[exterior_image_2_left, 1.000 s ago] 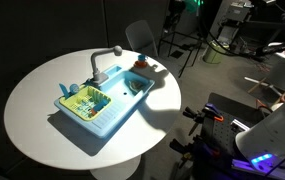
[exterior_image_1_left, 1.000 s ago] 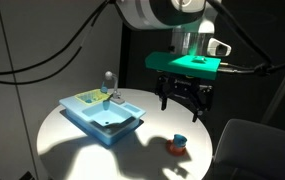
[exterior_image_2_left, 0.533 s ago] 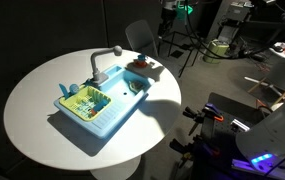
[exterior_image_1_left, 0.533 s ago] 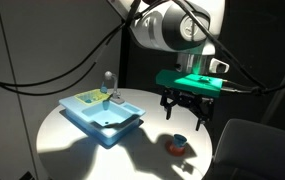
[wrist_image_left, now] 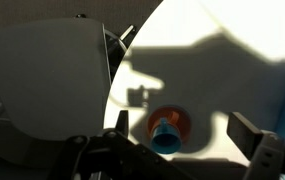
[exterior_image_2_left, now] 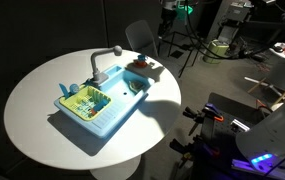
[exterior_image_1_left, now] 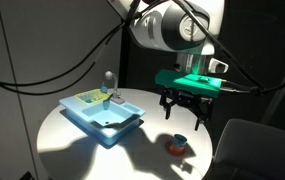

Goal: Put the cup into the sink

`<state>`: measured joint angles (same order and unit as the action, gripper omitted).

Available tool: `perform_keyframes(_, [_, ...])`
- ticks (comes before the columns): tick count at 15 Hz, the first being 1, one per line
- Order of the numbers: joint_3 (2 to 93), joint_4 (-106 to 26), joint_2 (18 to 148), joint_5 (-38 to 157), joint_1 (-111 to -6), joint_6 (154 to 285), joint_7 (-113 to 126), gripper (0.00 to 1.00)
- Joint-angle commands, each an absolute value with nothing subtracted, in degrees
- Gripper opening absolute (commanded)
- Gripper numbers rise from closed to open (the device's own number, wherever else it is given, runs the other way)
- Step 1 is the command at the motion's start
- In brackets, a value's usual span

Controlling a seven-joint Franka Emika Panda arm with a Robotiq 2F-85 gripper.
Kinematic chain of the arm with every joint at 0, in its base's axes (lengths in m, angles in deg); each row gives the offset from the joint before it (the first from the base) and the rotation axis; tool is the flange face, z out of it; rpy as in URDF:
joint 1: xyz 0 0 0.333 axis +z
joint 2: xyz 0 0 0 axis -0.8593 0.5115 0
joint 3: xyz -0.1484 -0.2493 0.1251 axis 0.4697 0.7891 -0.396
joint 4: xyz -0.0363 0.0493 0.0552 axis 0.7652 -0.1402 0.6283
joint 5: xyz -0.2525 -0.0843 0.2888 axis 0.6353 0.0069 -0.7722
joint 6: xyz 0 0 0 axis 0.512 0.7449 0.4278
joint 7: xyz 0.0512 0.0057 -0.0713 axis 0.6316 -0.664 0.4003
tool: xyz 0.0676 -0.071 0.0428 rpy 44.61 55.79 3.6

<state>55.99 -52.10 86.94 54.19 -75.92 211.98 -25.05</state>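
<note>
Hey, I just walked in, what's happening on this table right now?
A robot arm is about to pick up a toy cup. Its gripper hangs open above the small blue cup and is not touching it. The cup sits on an orange saucer on the round white table, apart from the light-blue toy sink. The cup has not been grasped or put in the sink yet.

You are looking at a round white table [exterior_image_1_left: 57,135] that is carrying the light-blue sink [exterior_image_1_left: 102,118] near its middle, while an orange saucer [exterior_image_1_left: 177,148] is sitting nearer the table's edge, apart from the sink.
</note>
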Motion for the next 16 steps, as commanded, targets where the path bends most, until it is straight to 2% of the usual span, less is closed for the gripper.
perform_keyframes(1, [53.8,-52.2,87.4,53.7,-77.3,214.0,-25.9,1.00])
perform_keyframes(16, [48.7,-37.9,102.5,51.6,-82.0,216.3,-26.6,1.00])
